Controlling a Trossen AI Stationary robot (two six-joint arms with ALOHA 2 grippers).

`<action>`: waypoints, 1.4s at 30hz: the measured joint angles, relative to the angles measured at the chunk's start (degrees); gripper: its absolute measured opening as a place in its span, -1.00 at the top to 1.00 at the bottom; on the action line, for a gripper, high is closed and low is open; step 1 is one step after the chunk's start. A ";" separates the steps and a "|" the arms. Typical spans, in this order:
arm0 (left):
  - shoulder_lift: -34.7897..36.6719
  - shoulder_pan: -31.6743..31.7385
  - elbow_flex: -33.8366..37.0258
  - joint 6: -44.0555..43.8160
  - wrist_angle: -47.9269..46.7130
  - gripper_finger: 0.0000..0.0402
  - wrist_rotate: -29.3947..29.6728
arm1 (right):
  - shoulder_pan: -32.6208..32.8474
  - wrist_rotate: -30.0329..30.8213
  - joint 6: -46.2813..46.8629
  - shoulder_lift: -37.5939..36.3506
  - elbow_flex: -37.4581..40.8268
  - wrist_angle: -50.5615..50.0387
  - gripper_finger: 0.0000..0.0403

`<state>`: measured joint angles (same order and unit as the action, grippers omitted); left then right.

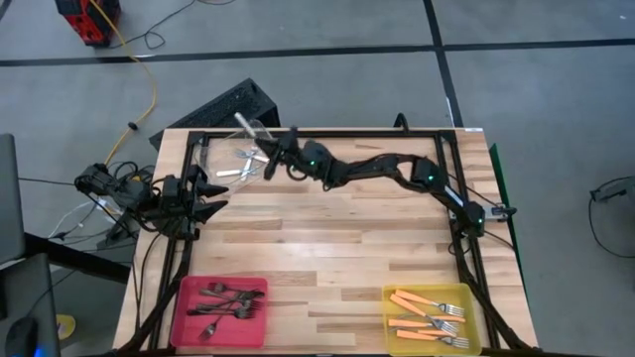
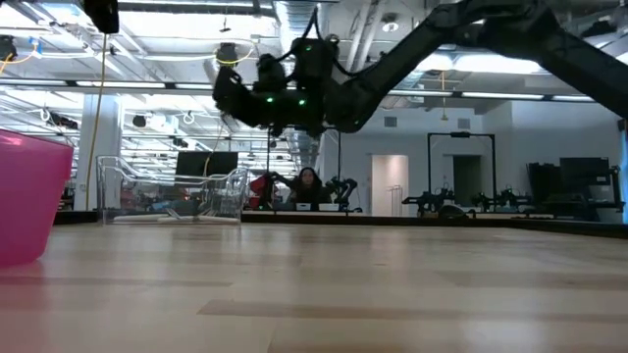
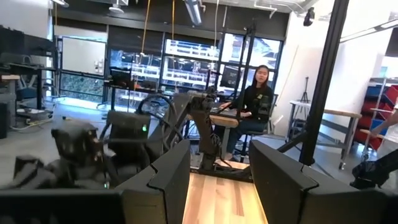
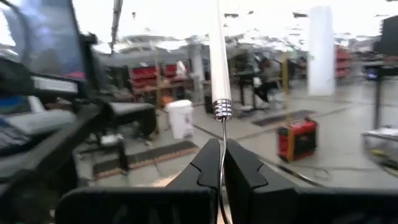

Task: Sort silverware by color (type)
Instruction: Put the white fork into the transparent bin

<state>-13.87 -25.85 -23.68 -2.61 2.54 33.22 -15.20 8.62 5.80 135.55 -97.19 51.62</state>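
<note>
My right gripper (image 1: 270,147) reaches to the table's far left and is shut on a silver fork (image 1: 248,126), above a clear bin (image 1: 204,157). That bin stands on the table and has silver forks (image 1: 245,159) lying in it. The low view shows the same gripper (image 2: 228,93) high above the bin (image 2: 172,191). My left gripper (image 1: 219,196) waits open at the left edge, its fingers (image 3: 171,180) wide apart with nothing between them. Dark forks (image 1: 223,299) lie in a pink bin (image 1: 185,315), and orange-handled forks (image 1: 425,312) lie in a yellow bin (image 1: 471,297). My right gripper pinches the fork's thin stem (image 4: 222,158) between its two fingers. The thick white handle (image 4: 217,62) sticks out past the fingertips, in line with them. The fingers come about level from the table's right side. The fork is lifted clear over the clear bin.
The pink bin is at the near left and the yellow bin at the near right, with bare wood between them. A black frame (image 1: 327,132) runs along the table's far edge. A person (image 3: 255,106) sits at a desk beyond the table.
</note>
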 joint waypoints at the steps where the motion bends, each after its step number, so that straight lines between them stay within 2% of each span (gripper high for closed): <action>1: 0.00 0.00 0.00 0.00 -0.03 0.25 0.02 | 0.21 -0.34 0.21 1.27 -1.39 0.46 0.84; 4: 0.00 0.00 0.00 -0.23 0.06 0.25 0.19 | 0.75 -3.69 1.13 1.90 -3.69 -0.72 0.84; 8: 0.00 0.00 0.00 -1.54 0.96 0.25 0.26 | 1.74 -3.94 -3.35 1.30 -4.96 -5.47 0.84; 13: 0.00 0.00 0.00 -1.62 1.52 0.25 0.32 | 2.32 -4.33 -4.54 1.16 -6.31 -11.75 0.84; 19: 0.00 0.00 0.00 -1.70 1.47 0.25 0.48 | 1.42 -4.11 -4.35 1.83 -6.62 -14.21 0.83; 24: 0.00 0.00 0.00 -1.05 1.39 0.25 0.74 | 0.61 -0.29 -0.35 1.85 -6.66 -16.69 0.83; 30: 0.00 0.02 0.00 -0.56 1.26 0.25 2.14 | -0.04 0.43 3.65 7.87 -10.65 -15.36 0.83; 35: 0.00 0.01 0.00 -0.44 1.21 0.25 2.15 | 0.36 0.36 3.59 10.28 -14.06 -16.29 0.83; 42: 0.00 0.00 0.00 1.03 0.69 0.25 2.14 | -0.41 0.43 2.26 10.13 -14.28 -19.22 0.84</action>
<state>-13.87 -25.85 -23.68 -1.58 3.22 35.35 -15.61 9.05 8.06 145.68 -111.47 32.39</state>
